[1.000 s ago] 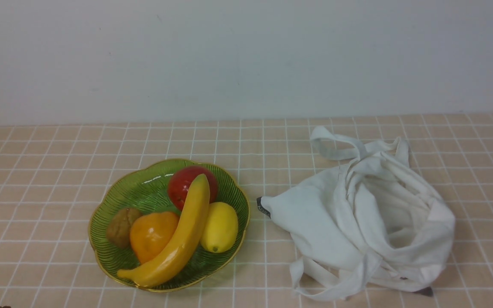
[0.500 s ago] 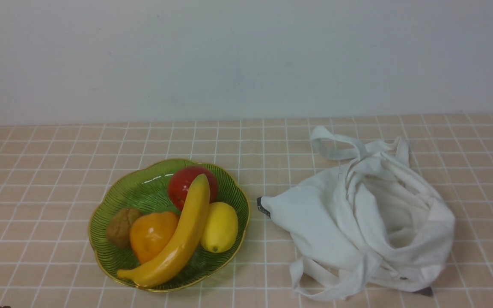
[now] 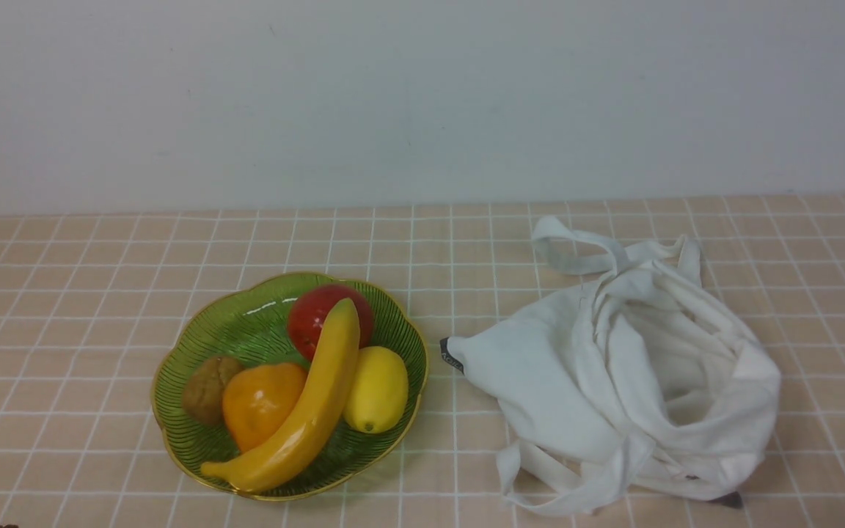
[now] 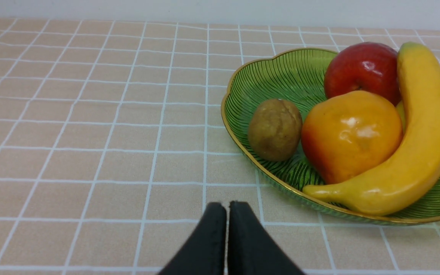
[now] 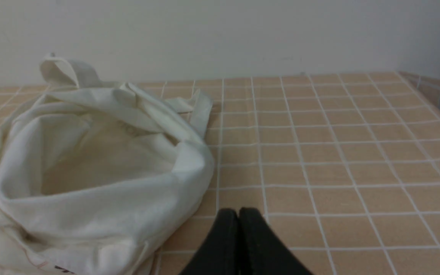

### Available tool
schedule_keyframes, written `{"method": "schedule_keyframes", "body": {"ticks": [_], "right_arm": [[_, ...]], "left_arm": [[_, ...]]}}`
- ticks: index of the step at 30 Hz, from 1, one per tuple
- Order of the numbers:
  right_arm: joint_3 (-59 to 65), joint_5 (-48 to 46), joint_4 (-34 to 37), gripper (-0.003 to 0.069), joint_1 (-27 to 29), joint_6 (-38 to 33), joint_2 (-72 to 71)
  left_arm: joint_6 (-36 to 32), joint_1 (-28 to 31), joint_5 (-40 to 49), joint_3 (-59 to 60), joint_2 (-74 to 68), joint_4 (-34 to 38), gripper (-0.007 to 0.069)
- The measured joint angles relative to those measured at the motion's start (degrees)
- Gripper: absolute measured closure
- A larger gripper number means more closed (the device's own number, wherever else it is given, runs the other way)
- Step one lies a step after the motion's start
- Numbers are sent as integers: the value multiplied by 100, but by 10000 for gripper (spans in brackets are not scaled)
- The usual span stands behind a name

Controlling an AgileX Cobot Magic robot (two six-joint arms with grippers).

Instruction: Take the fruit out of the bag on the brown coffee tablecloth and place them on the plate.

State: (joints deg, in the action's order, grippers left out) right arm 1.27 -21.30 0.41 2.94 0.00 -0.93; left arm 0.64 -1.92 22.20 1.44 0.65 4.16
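Note:
The green gold-rimmed plate (image 3: pixel 206 330) (image 4: pixel 266 76) sits left of centre on the checked tablecloth (image 3: pixel 63 293). Across it lies the yellow banana (image 3: pixel 305 411) (image 4: pixel 418 152), among a red apple (image 3: pixel 312 312), an orange fruit (image 3: pixel 261 400), a lemon (image 3: pixel 378 389) and a brown kiwi (image 3: pixel 206 389). The white bag (image 3: pixel 613 374) (image 5: pixel 90 168) slumps at the right, mouth open, nothing visible inside. My left gripper (image 4: pixel 227 208) is shut and empty, above the cloth a little short of the plate. My right gripper (image 5: pixel 238 214) is shut and empty beside the bag. Neither arm shows in the front view.
A pale wall (image 3: pixel 422 95) stands behind the table. The cloth's far right edge (image 5: pixel 426 84) turns up near a corner. Bag straps (image 3: pixel 562 249) trail toward the wall and toward the front edge.

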Motion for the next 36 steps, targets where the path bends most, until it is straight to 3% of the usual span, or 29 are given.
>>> {"method": "schedule_keyframes", "body": {"ticks": [7,14,36], "right_arm": [[0,-14,-274,673,1,0,0],[0,-18,-280,673,-338,327,0],[0,-18,-291,673,-344,405,0]], "left_arm": [[5,0,0,0,0,0,632],[5,0,0,0,0,0,632],[5,0,0,0,0,0,632]]}}
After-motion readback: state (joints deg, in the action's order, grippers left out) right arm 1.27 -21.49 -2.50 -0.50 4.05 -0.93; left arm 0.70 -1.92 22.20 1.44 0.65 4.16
